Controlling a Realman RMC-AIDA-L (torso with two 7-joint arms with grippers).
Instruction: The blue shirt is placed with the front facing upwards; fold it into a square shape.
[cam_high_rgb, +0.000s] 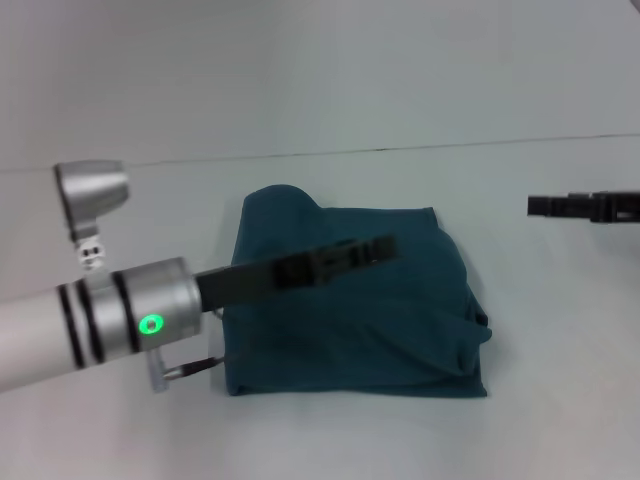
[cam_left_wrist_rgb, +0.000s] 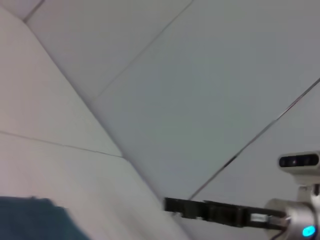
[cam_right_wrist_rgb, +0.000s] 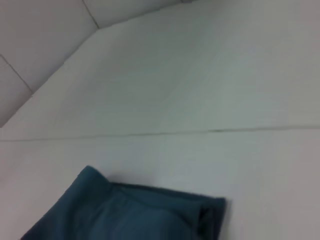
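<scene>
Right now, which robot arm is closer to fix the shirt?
Probably the left. The left gripper reaches out above the blue shirt, while the right gripper hangs off to the side, apart from it.

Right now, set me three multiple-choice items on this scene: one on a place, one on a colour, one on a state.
1. Where is the left gripper?
A. Above the blue shirt
B. Parked at the right edge
C. Under the table

2. What colour is the shirt?
A. Red
B. Dark teal-blue
C. White

3. What state is the shirt in?
A. Spread flat with sleeves out
B. Hanging from a gripper
C. Folded into a rough square on the table

Answers:
1 A: the head view shows the left arm reaching over the cloth, while the right gripper sits off to the right, clear of the shirt.
2 B: both head and right wrist views show teal-blue cloth.
3 C: it lies as a compact, layered block, no sleeves showing.
</scene>
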